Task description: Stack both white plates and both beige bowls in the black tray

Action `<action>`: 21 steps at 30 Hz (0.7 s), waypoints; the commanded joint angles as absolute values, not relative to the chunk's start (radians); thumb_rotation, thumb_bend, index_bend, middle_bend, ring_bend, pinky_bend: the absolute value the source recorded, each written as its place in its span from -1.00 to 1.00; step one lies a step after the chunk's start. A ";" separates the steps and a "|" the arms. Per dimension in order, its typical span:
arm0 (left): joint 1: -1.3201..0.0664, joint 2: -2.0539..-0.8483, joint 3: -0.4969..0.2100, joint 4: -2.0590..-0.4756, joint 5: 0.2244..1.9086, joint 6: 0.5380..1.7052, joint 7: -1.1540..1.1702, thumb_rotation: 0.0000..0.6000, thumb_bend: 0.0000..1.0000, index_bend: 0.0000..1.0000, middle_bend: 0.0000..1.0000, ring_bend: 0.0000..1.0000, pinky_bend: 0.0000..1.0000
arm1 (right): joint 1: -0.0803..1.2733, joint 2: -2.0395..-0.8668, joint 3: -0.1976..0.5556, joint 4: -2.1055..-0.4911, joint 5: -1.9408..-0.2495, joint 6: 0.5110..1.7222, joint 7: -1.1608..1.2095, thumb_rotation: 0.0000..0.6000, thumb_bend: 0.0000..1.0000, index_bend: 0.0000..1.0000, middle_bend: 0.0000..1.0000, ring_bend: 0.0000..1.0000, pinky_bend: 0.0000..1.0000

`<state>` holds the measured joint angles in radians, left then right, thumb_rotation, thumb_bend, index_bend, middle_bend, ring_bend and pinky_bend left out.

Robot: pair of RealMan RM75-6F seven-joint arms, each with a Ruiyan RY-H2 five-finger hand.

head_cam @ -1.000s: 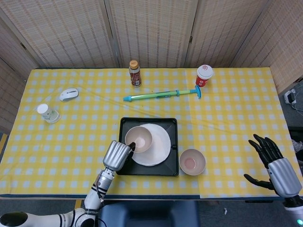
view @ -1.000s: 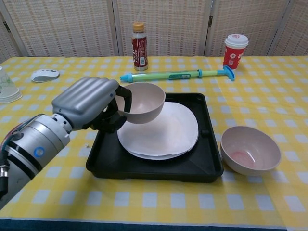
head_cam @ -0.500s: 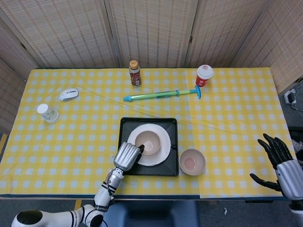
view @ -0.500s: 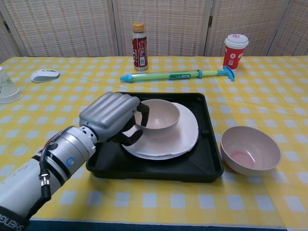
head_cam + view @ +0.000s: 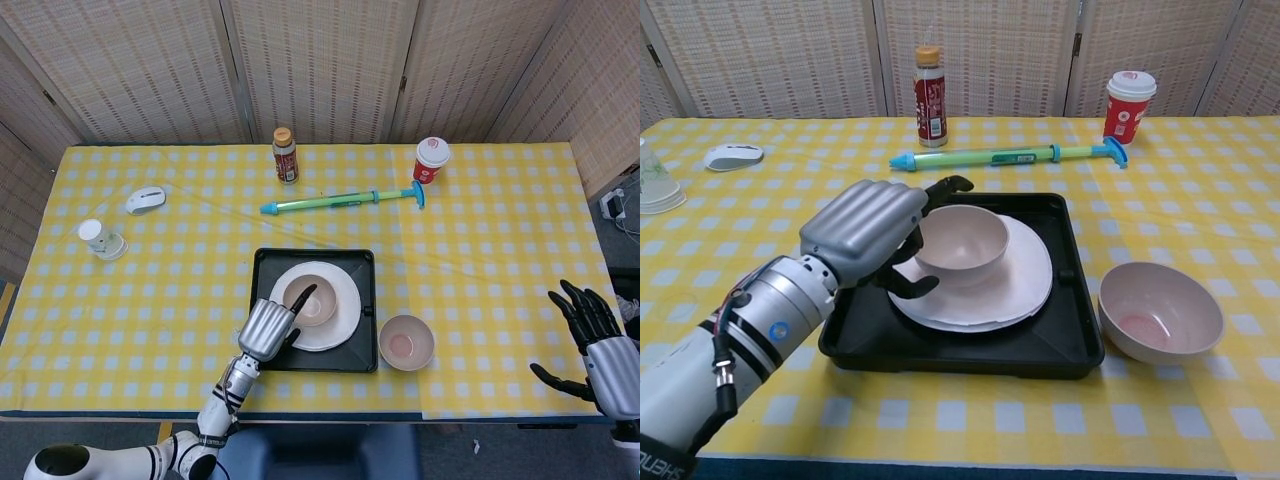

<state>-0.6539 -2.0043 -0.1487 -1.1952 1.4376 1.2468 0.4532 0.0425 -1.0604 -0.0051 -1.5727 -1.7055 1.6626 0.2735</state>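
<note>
Beige bowl sits on the white plates in the black tray, just beyond the left hand, whose fingers seem loosened around it. Draw straight back without nudging it; the second bowl waits beside the tray, the right hand spread empty.

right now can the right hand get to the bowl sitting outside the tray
Probably yes: the right hand is open at the table's right edge, and only bare tablecloth lies between it and the beige bowl beside the black tray.

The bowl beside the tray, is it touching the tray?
Apart. In the chest view a strip of yellow checked cloth shows between the bowl and the black tray edge.
</note>
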 commanded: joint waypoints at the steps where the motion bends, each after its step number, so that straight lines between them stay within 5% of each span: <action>1: -0.639 -1.971 -0.137 -1.250 1.453 1.268 0.475 1.00 -0.45 -0.76 1.00 1.00 1.00 | 0.042 -1.061 -0.006 -1.573 -1.708 1.663 0.272 1.00 -0.64 -1.00 -1.00 -1.00 -1.00; 10: -0.527 -1.726 -0.102 -1.521 1.446 1.367 0.575 1.00 -0.54 -0.78 1.00 0.93 1.00 | 0.043 -1.066 -0.017 -1.572 -1.738 1.660 0.258 1.00 -0.64 -1.00 -1.00 -1.00 -1.00; 13: -0.468 -1.624 -0.090 -1.581 1.441 1.423 0.527 1.00 -0.53 -0.70 0.80 0.51 0.89 | 0.051 -1.076 -0.022 -1.571 -1.751 1.646 0.239 1.00 -0.65 -1.00 -1.00 -1.00 -1.00; 15: -0.428 -1.554 -0.083 -1.607 1.417 1.446 0.494 1.00 -0.53 -0.65 0.46 0.18 0.58 | 0.060 -1.083 -0.025 -1.572 -1.758 1.628 0.221 1.00 -0.64 -1.00 -1.00 -1.00 -1.00; 17: -0.394 -1.499 -0.079 -1.621 1.396 1.466 0.468 1.00 -0.53 -0.64 0.00 -0.24 0.00 | 0.068 -1.092 -0.024 -1.570 -1.761 1.614 0.208 1.00 -0.64 -1.00 -1.00 -1.00 -1.00; 21: -0.313 -1.418 -0.072 -1.571 1.400 1.559 0.408 1.00 -0.53 -0.66 -0.38 -0.64 -0.51 | 0.092 -1.106 -0.029 -1.564 -1.772 1.571 0.179 1.00 -0.64 -0.89 -1.00 -1.00 -1.00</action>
